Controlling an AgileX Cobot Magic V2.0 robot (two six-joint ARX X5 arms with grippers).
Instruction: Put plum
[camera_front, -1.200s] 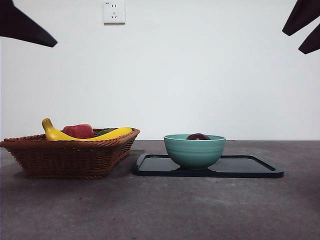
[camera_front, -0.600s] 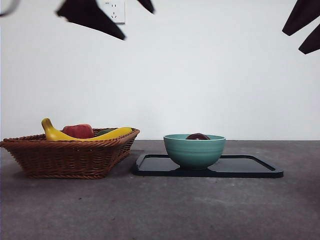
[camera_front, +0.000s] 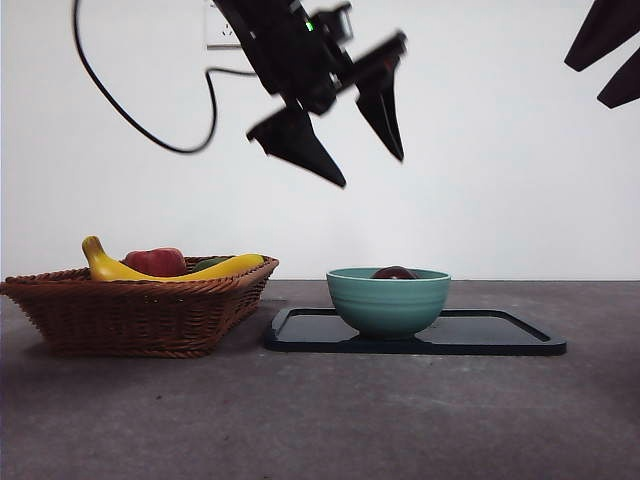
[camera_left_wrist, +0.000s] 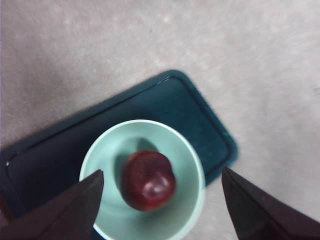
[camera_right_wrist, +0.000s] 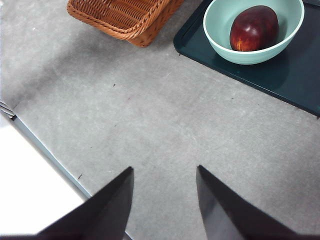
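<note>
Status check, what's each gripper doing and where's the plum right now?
Left gripper open, hovering high above the teal bowl. Right gripper open, parked high at the side. Plum in the bowl, untouched, on the black tray. Nothing blocking it.

plum (camera_left_wrist: 148, 180) in bowl (camera_left_wrist: 192, 160) — left gripper (camera_left_wrist: 162, 200) spread.

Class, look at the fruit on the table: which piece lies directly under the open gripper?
The dark plum, alone in the teal bowl, below the left gripper. The banana and red fruit sit in the basket.
</note>
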